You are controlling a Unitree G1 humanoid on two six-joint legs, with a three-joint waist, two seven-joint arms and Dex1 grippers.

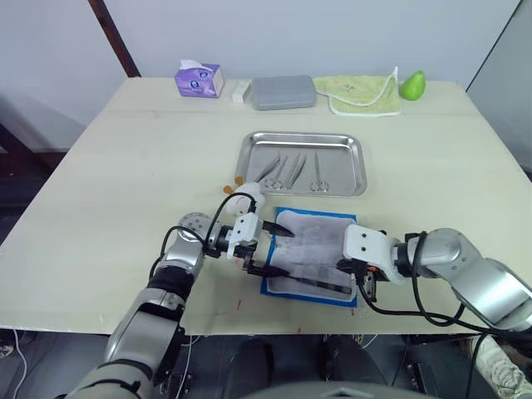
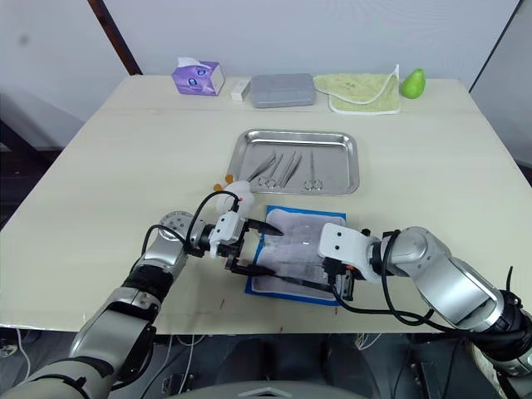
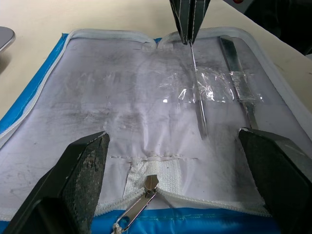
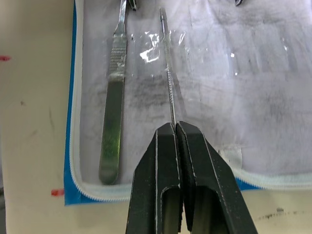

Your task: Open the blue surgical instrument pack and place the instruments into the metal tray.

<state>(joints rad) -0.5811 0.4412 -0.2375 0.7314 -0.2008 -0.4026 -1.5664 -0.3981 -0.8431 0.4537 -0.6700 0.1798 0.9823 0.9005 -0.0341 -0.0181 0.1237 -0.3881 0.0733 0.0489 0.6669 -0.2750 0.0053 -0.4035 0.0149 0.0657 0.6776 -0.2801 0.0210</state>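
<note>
The blue surgical instrument pack (image 1: 309,241) lies open near the table's front edge, pale lining up. My left gripper (image 1: 287,253) stands open at the pack's left side, its fingers (image 3: 83,175) spread over the zipper edge. My right gripper (image 4: 174,130) is shut on the end of a thin silvery probe (image 4: 168,83) that lies on the lining under a clear strap. A flat metal handle (image 4: 114,112) lies beside it. The metal tray (image 1: 359,166) sits just behind the pack and holds several instruments (image 1: 287,170).
Along the far edge stand a purple tissue box (image 1: 199,80), a grey case (image 1: 283,91), a yellow-green cloth (image 1: 359,93) and a green pear-shaped object (image 1: 413,84). The table's front edge runs close below the pack.
</note>
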